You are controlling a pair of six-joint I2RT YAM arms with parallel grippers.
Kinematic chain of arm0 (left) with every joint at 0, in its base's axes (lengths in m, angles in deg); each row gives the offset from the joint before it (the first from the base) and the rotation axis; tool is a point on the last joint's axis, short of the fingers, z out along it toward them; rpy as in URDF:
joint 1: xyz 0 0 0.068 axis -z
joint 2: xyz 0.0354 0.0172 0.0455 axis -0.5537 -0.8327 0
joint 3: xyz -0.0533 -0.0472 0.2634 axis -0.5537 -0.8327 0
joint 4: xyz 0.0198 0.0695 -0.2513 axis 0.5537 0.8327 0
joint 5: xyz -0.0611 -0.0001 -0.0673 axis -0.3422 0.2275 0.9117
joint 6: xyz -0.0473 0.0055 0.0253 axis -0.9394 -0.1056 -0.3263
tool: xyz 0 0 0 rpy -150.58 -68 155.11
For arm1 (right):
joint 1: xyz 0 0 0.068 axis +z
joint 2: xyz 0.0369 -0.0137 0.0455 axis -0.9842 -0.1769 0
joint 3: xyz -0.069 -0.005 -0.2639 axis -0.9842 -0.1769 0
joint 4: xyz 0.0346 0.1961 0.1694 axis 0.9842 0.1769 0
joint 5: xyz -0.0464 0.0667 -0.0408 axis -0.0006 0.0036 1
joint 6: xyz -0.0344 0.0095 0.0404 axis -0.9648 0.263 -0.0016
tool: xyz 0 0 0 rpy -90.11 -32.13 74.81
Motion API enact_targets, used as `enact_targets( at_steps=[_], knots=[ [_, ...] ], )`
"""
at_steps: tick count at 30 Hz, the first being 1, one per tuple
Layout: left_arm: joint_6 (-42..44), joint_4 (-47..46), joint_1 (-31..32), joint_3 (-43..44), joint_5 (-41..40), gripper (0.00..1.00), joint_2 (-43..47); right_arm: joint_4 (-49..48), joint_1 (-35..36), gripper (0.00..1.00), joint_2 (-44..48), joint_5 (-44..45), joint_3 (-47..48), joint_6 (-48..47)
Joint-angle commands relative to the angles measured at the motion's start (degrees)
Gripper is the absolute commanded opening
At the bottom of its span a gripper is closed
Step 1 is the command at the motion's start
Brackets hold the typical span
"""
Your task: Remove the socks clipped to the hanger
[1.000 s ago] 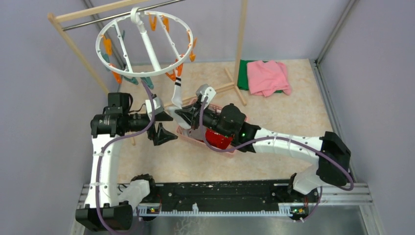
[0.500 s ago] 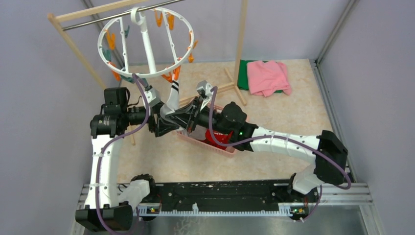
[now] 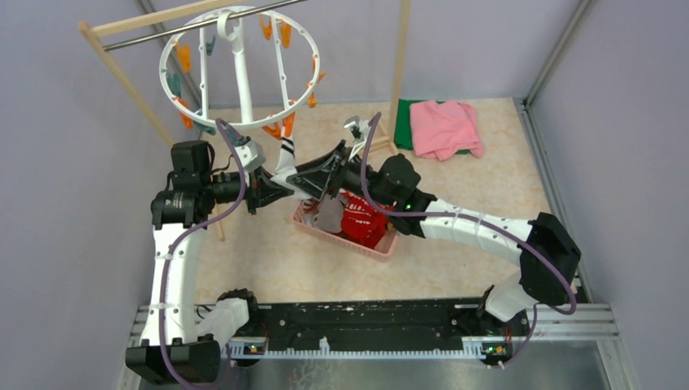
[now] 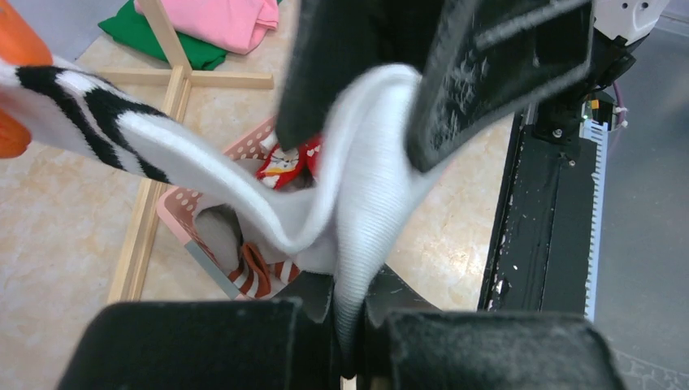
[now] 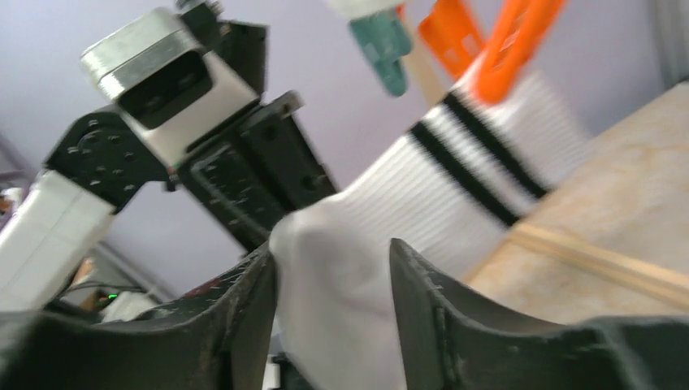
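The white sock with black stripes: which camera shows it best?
The left wrist view: the striped sock fills it, sharp, from banded cuff to the fold pinched in the left hand. The right wrist view shows it blurred, under an orange clip. From above, only a sliver shows between the arms.

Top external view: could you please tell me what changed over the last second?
The left gripper closed on the striped sock; the right gripper, which held it, has parted its jaws. The sock stays in its orange clip on the hanger; the pink basket unmoved.

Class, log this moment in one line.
left end effector: shut on sock | right end effector: open around sock | sock: clipped to hanger
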Motion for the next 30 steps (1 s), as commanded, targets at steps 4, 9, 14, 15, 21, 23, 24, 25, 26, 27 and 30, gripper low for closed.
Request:
enact_targets(
  at_steps=[4, 9, 14, 15, 21, 23, 24, 25, 26, 27, 30],
  knots=[
    [0.1, -1.8, 0.0, -1.2, 2.8, 0.0, 1.0, 7.5, -8.2, 0.83, 1.8, -5.7, 5.3, -4.9],
    [-0.7, -0.9, 0.0, -1.6, 4.1, 0.0, 1.3, -4.2, -15.6, 0.92, -6.4, -19.9, 11.2, 4.9],
    [-1.4, -0.6, 0.0, -1.3, 5.2, 0.0, 0.9, -15.1, -16.8, 0.99, -16.6, -29.4, 20.7, 14.5],
    [-1.5, -0.5, 0.0, -1.2, 5.5, 0.0, 0.9, -18.3, -16.9, 0.99, -18.4, -30.4, 22.1, 17.5],
    [-0.5, 1.4, 0.0, -0.6, 7.9, 0.0, 0.7, -25.9, -16.8, 0.99, -24.1, -30.1, 26.8, 24.5],
    [0.7, 2.4, 0.0, -0.3, 8.1, 0.0, 0.4, -26.3, -16.8, 0.99, -25.4, -29.7, 28.3, 25.5],
    [1.2, 2.7, 0.0, -0.2, 7.9, 0.0, 0.4, -26.9, -16.9, 0.99, -25.9, -29.3, 29.0, 25.7],
    [1.6, 3.0, 0.0, -0.2, 7.5, 0.0, 0.3, -27.6, -16.7, 0.99, -26.4, -28.5, 29.5, 25.9],
    [1.9, 3.1, 0.0, -0.2, 7.1, 0.0, 0.2, -29.2, -16.6, 0.99, -26.6, -27.6, 29.5, 26.4],
    [2.0, 3.1, 0.0, -0.2, 6.8, 0.0, 0.2, -30.6, -16.4, 0.98, -26.9, -26.7, 29.3, 26.9],
    [1.5, 2.6, 0.0, -0.2, 7.0, 0.0, -0.1, -34.2, -16.0, 0.9, -28.6, -25.1, 29.5, 29.6]
  ],
)
